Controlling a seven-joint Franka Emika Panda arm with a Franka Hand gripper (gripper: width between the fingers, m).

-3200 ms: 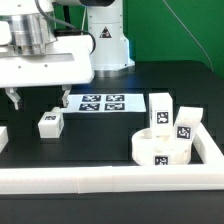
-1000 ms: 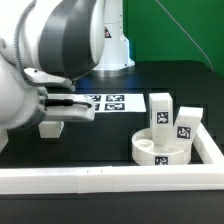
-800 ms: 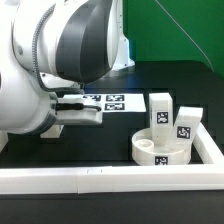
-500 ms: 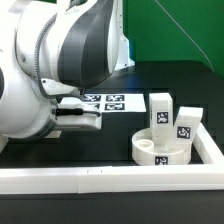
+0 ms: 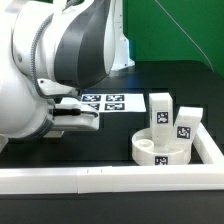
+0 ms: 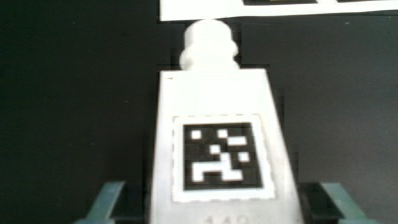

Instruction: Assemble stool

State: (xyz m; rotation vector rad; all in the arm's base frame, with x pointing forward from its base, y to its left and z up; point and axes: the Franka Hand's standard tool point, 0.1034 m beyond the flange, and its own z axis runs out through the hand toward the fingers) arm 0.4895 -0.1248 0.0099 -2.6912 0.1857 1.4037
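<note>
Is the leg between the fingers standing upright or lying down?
Lying down: the leg stretches along the table, peg toward the marker board.

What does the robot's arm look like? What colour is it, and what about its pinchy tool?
The arm is big, round and smooth, with a white shell and a wide dark grey band around its joint. Its tool has a boxy white body and two thin blue-grey fingers.

Exterior view was lit brightly and evenly; only faint shadows were thrown on black table. Robot arm was caught close, glossy, slightly blurred. Wrist view was rendered soft: leg washed out, tag edges smeared.
</note>
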